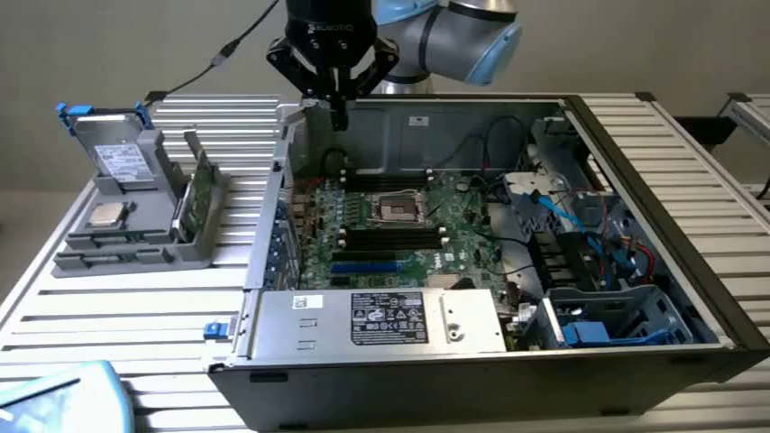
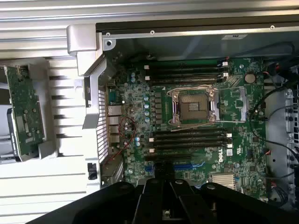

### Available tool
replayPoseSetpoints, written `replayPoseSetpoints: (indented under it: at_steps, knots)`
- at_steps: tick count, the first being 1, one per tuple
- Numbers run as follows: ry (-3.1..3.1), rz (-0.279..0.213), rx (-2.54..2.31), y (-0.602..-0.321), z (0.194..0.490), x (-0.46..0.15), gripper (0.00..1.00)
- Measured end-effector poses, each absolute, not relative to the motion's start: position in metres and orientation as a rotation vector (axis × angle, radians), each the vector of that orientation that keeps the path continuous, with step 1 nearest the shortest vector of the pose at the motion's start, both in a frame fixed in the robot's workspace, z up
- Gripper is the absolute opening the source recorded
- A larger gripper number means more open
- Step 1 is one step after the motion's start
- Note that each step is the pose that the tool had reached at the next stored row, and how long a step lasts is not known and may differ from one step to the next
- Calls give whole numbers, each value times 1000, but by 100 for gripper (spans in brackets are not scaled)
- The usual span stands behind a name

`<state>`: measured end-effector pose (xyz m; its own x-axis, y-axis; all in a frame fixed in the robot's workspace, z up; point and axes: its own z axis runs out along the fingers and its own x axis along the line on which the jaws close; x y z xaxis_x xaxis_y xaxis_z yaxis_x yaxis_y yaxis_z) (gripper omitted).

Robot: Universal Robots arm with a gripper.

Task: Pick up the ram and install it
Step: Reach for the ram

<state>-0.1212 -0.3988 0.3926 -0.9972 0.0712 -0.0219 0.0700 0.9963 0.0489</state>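
Nearest the camera in the exterior view, the open computer case (image 1: 673,207) lies on its side on a slatted metal table (image 1: 108,307). The silver power supply (image 1: 385,316) with its label sits along the front edge. Behind that is the green motherboard (image 1: 452,221), with the square processor socket (image 1: 398,209) in the middle and black memory slots (image 1: 391,238) just in front of it.

Off to the exterior view's left, well apart from the case opening, a gray tray (image 1: 121,257) holds the loose parts. There's a small silver chip (image 1: 108,215) lying flat and a hard drive (image 1: 121,162) propped up behind it. Thin green boards stand on edge along the side nearest the case. The ram (image 1: 184,203) doesn't look to be one of those, or anywhere in the tray. Honestly it's hard to tell exactly where it is.

Farthest back, the gripper (image 1: 341,115) hangs from the arm (image 1: 463,32) over the far-left corner of the case, above the rear wall. Its fingers are pressed together with nothing pinched between them, and it isn't touching the board or the case. It's clearly nearer the motherboard than the tray.
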Motion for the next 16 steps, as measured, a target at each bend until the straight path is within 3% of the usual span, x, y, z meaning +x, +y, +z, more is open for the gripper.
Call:
replayPoseSetpoints:
  at_steps: [16]
  knots:
    - [3118, 75, 110, -398, 393, -129, 11]
